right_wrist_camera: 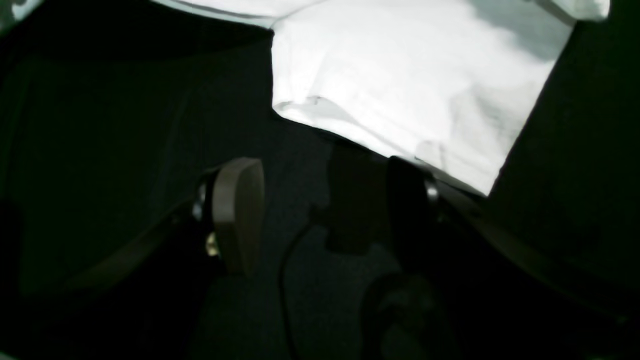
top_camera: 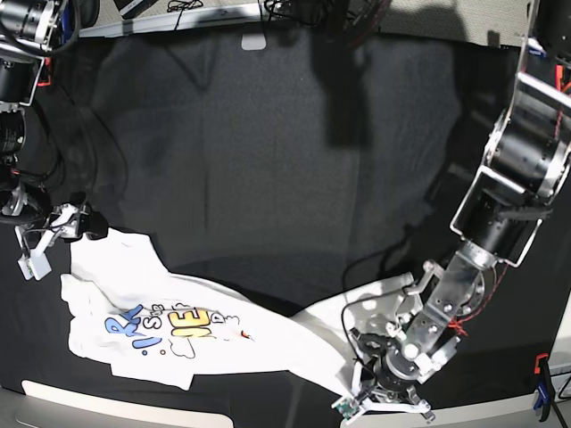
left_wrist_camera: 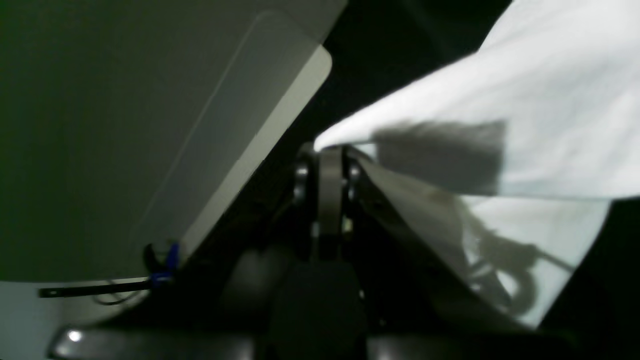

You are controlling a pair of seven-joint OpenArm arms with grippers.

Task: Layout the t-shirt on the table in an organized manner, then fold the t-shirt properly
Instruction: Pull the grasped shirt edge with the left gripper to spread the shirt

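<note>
Your left gripper (top_camera: 385, 399) pinched the white printed cotton t-shirt (top_camera: 143, 312); it stretched rightward toward your empty, wide-open right gripper (top_camera: 55, 227).

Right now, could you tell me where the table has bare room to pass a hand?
The table is bare across its far half, beyond the t-shirt. It is crowded along the near edge: the left gripper pinches the shirt there, and the right gripper stands open at its other end.

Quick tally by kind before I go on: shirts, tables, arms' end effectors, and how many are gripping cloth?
t-shirt: 1
table: 1
end effectors: 2, the left end effector shut on the t-shirt, the right end effector open
Gripping cloth: 1
Total things: 4
</note>
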